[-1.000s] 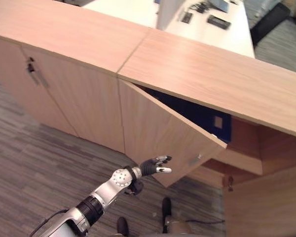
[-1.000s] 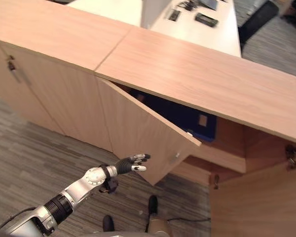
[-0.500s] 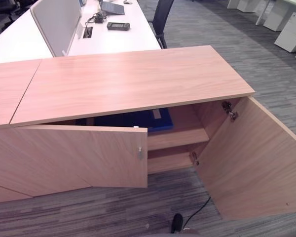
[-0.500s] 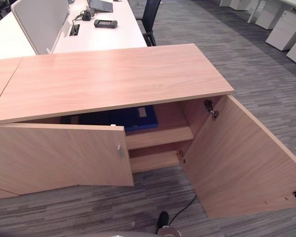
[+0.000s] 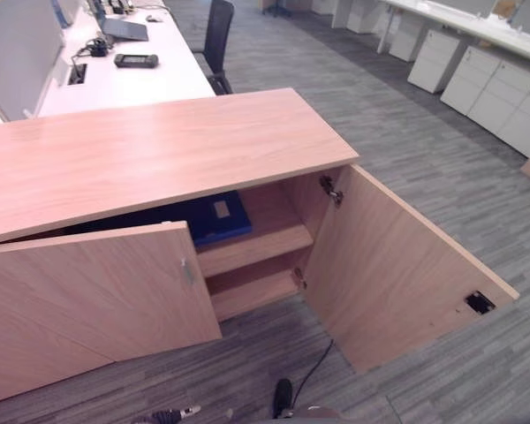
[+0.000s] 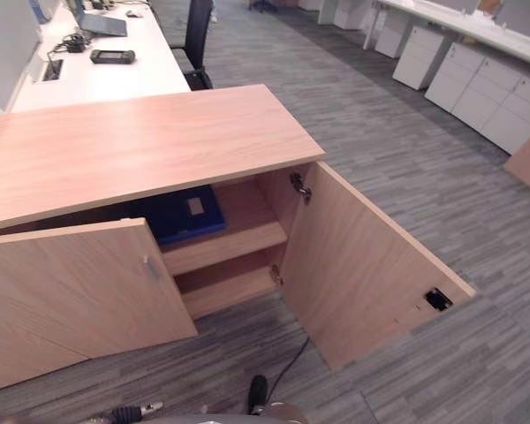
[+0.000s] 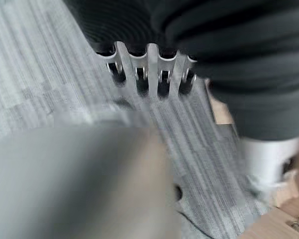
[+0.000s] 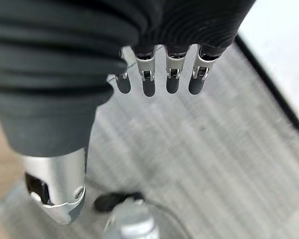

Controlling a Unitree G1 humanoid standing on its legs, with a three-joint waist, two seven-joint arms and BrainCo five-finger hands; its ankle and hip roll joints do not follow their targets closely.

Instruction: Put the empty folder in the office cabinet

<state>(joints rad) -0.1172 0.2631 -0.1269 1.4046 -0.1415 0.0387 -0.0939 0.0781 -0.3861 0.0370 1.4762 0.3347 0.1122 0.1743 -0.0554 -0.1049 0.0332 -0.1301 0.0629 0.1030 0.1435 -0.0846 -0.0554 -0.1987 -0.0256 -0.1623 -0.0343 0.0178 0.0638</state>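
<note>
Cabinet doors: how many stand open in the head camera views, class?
2. The left door is partly open in front of the blue folder; the right door is swung wide out over the carpet. Further doors may lie outside the view.

No text can be read; the pale label (image 5: 221, 209) on the blue folder (image 5: 214, 221) shows no legible print.

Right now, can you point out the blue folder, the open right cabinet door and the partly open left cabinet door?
blue folder (image 5: 214, 218): left eye view, on its flat top face, on the upper shelf.
right cabinet door (image 5: 393, 274): left eye view, middle of its inner face.
left cabinet door (image 6: 71, 296): right eye view, middle of its outer face.
</note>
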